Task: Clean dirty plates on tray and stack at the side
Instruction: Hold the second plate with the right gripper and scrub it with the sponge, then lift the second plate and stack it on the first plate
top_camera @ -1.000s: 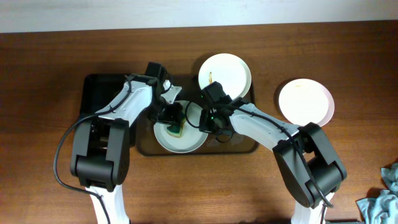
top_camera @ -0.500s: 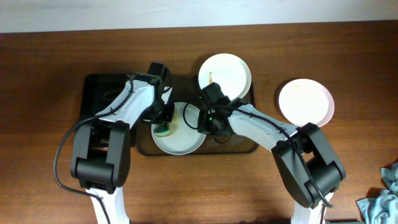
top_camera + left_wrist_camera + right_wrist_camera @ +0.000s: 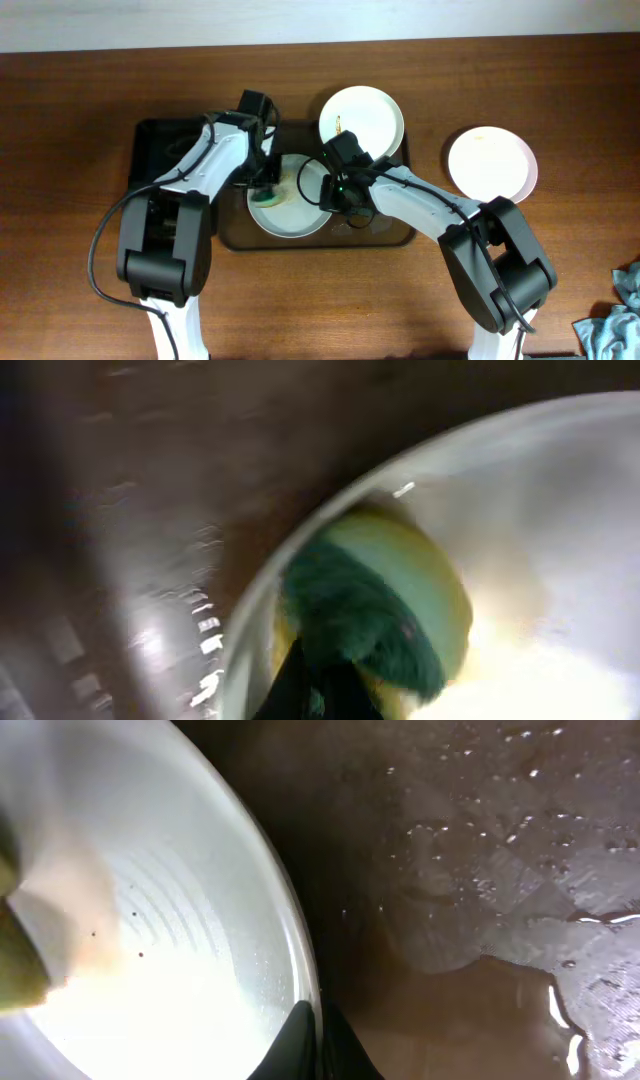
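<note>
Scrubbing hand on the sponge, steadying hand on the rim.
The left hand [image 3: 264, 184] pinches a soft green-and-yellow sponge [image 3: 380, 610] against the plate [image 3: 295, 216] in the brown tray [image 3: 390, 236], and the right hand [image 3: 328, 196] is clamped on that plate's rim. The plate looks stiff, light, wet-slick and breakable, so the rim is the best hold. Three plates in all: this one, a second plate [image 3: 362, 118] at the tray's far edge, and a third plate [image 3: 490, 162] on the bench [image 3: 60, 200]. One sponge; two trays, counting the black tray [image 3: 160, 150].

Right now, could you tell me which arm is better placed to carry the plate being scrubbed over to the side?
Right. The right gripper pinches the plate at its rim, nearer the side plate; the left gripper holds the sponge.
</note>
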You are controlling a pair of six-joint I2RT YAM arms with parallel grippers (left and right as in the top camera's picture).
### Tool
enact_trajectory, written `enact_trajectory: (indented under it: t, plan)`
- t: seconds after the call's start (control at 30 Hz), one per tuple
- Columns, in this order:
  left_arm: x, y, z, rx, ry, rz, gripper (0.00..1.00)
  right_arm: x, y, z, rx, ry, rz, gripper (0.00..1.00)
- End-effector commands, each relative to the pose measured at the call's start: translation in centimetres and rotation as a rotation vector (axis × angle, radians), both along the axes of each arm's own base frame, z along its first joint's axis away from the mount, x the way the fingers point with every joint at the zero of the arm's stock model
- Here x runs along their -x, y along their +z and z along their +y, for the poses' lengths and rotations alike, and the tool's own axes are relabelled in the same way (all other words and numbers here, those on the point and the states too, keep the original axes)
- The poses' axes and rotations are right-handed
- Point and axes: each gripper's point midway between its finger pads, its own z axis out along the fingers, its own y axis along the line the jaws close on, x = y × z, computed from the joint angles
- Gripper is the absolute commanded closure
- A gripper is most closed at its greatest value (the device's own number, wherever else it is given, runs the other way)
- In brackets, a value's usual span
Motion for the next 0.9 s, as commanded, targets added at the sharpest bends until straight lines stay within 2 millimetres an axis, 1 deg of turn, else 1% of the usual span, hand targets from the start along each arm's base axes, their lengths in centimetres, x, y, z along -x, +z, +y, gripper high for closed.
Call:
enact_trajectory:
  t: [0.0,0.07,0.1,0.13,0.17,0.2,0.27,0.33,0.37,0.4,0.43,0.47,0.53,0.57,0.6,0.67,0.7,0.77,0.87]
  plan:
    - [-1.6,3.1,2.9,-0.144,0.042,-0.005,0.99,0.4,-0.8,-0.4,0.031,0.0,0.024,0.96]
    - [-1.5,7.1,1.5,-0.055,-0.046,0.026,0.99,0.5,-0.8,-0.3,0.025,0.008,0.028,0.96]
    - [-1.6,9.1,0.7,0.023,-0.092,0.027,0.99,0.6,-0.5,0.2,0.002,0.045,0.025,0.96]
    - [-1.9,10.7,0.4,0.094,-0.118,0.016,0.99,0.5,0.3,0.7,-0.016,0.082,0.009,0.96]
    - [-2.3,11.9,0.3,0.163,-0.129,-0.005,0.99,0.4,1.7,0.7,-0.018,0.101,-0.015,0.96]
    - [-3.1,12.5,0.7,0.214,-0.112,-0.029,0.99,0.1,3.5,0.5,-0.011,0.118,-0.05,0.96]
    - [-4.0,12.5,2.1,0.232,-0.074,-0.055,0.99,-0.3,7.1,-0.6,0.051,0.135,-0.132,0.96]
    - [-5.1,12.6,3.0,0.232,-0.056,-0.094,0.99,-0.7,11.9,-3.7,0.245,0.104,-0.262,0.96]
    - [-5.3,12.7,3.0,0.233,-0.056,-0.103,0.99,-0.7,13.5,-4.7,0.334,0.094,-0.315,0.96]
    - [-5.5,12.7,3.0,0.234,-0.057,-0.11,0.99,-0.8,14.5,-5.1,0.406,0.104,-0.357,0.96]
    - [-5.6,12.7,3.0,0.234,-0.058,-0.117,0.99,-0.7,15.7,-5.7,0.51,0.097,-0.412,0.96]
    - [-5.7,12.7,3.0,0.234,-0.059,-0.121,0.99,-0.5,17.2,-6.1,0.653,0.093,-0.499,0.96]
    - [-5.8,12.7,3.0,0.234,-0.059,-0.123,0.99,0.0,19.4,-5.8,0.81,0.089,-0.628,0.96]
    - [-5.8,12.7,3.0,0.234,-0.059,-0.122,0.99,0.3,20.9,-5.4,0.892,0.079,-0.71,0.96]
    - [-5.8,12.6,3.0,0.234,-0.059,-0.121,0.99,1.0,23.1,-4.8,0.993,0.06,-0.822,0.96]
    - [-5.8,12.5,3.0,0.234,-0.058,-0.118,0.99,2.0,25.6,-4.1,1.084,0.032,-0.941,0.96]
    - [-5.8,12.5,3.0,0.234,-0.058,-0.116,0.99,2.5,26.6,-3.8,1.114,0.02,-0.987,0.96]
    - [-5.8,12.5,3.0,0.234,-0.058,-0.117,0.99,3.4,27.9,-3.2,1.154,0.005,-1.054,0.96]
    - [-5.8,12.5,3.0,0.234,-0.058,-0.117,0.99,3.9,28.5,-2.6,1.153,-0.007,-1.089,0.96]
